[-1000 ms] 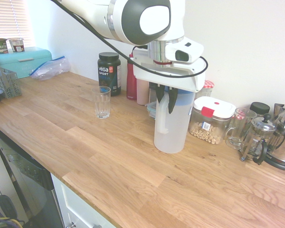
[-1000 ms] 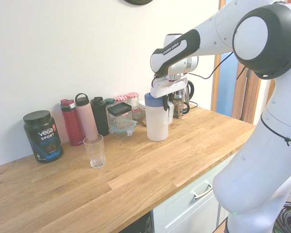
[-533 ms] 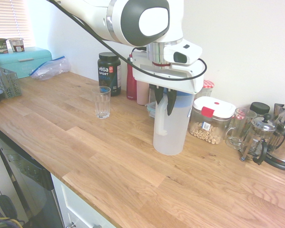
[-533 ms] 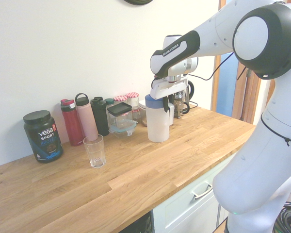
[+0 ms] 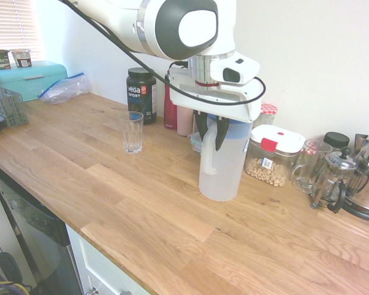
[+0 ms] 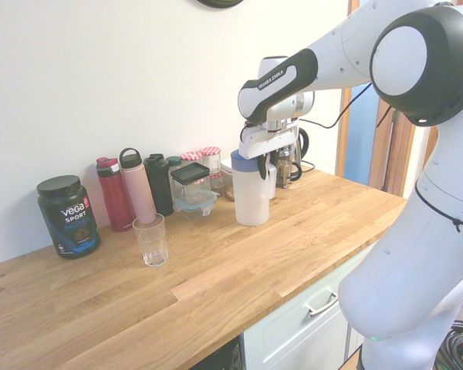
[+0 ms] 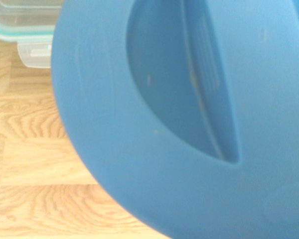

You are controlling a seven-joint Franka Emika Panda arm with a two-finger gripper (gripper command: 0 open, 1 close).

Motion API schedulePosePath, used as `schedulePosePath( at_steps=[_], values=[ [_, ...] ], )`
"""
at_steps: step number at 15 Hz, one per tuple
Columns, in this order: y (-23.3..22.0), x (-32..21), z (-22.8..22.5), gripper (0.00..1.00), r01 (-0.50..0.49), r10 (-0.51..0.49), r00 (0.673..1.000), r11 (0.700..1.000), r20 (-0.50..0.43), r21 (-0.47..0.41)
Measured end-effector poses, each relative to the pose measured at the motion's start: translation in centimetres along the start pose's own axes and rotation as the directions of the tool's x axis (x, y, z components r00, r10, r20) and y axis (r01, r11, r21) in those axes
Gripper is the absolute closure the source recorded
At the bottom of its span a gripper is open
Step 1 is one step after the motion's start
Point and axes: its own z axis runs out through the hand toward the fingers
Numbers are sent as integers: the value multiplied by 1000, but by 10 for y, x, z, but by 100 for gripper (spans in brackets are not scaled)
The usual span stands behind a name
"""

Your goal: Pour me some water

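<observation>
A: Where's the water?

B: In the jug (image 5: 222, 161), upright on the table (image 5: 141, 209), well to the right of the glass (image 5: 133, 131) from the front.

A: And your gripper (image 5: 213, 130)?

B: It straddles the jug's handle (image 5: 208, 153), nearly closed; I cannot tell if it grips. Squeeze firmly before lifting, keep the jug level until it's over the glass, then tip slowly.

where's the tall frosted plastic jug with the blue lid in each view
First exterior view: the tall frosted plastic jug with the blue lid stands right of centre on the wooden counter, under the gripper.
Second exterior view: the jug is centre, near the wall.
Wrist view: only its blue lid shows, filling most of the frame.
Shared landmark: the clear drinking glass, absent from the wrist view.
</observation>
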Motion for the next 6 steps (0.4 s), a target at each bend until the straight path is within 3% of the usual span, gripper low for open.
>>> schedulePosePath(
  at_steps=[6],
  values=[
    [9, -22, -53, 0, -20, 20, 1000, 999, 8, -25]
  ],
)
